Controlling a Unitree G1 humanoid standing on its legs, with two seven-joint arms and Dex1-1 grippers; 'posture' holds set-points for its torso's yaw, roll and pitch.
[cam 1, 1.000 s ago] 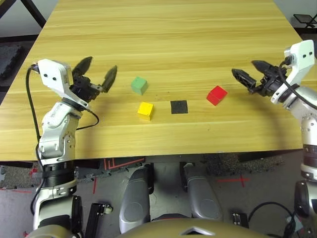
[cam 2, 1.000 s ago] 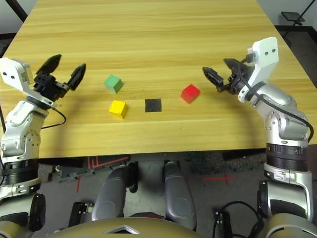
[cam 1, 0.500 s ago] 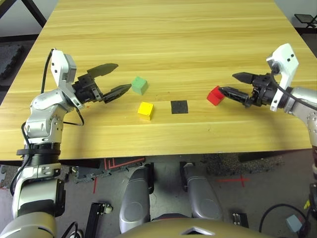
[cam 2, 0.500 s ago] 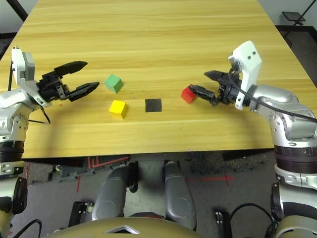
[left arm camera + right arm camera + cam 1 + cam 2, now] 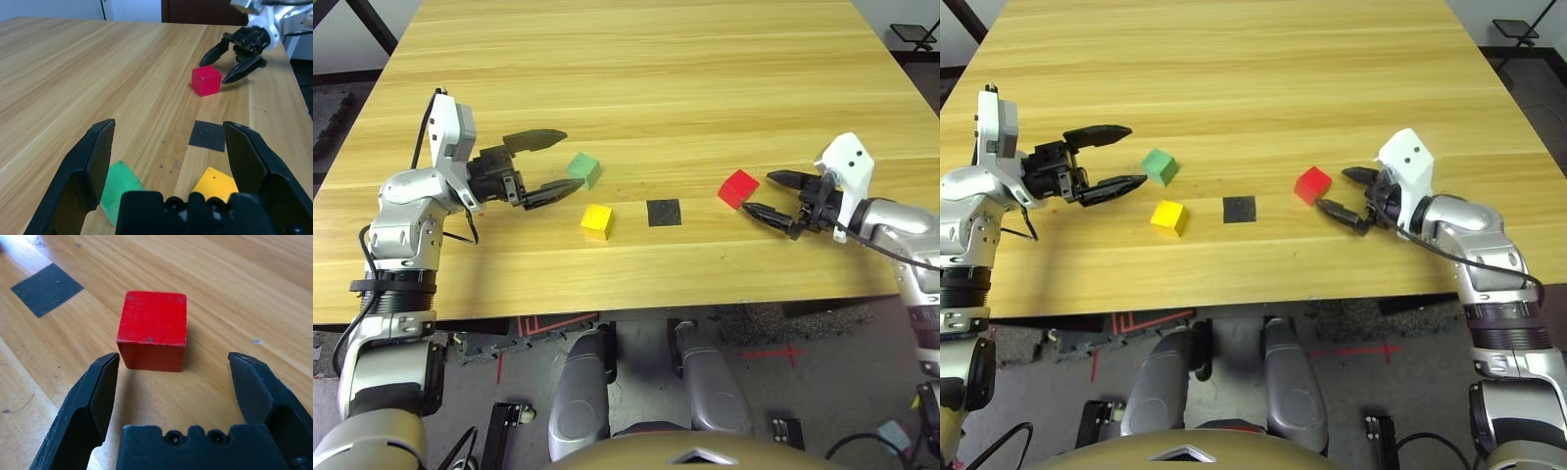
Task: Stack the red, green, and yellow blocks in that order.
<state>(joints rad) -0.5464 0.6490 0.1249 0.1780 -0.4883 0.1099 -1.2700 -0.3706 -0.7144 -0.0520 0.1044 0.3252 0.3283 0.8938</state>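
Nearest the surface's (image 5: 656,269) right edge, the red cube (image 5: 152,323) looks light, stiff and mildly slippery, best pinched low across opposite side faces by the right gripper (image 5: 174,358), whose jaws stand spread and empty just beside it.

1. The worktop's (image 5: 636,88) far edge is cut off by the top of both eye views.
2. In the left wrist view, part of the green block (image 5: 117,186) is hidden behind the left gripper (image 5: 169,122), as is the lower part of the yellow block (image 5: 215,183).
3. The right arm (image 5: 906,235) is cut off by the left eye view's right edge; the left arm (image 5: 962,245) by the right eye view's left edge.
4. Specks (image 5: 175,165) near the black patch (image 5: 207,135) are too small to identify.
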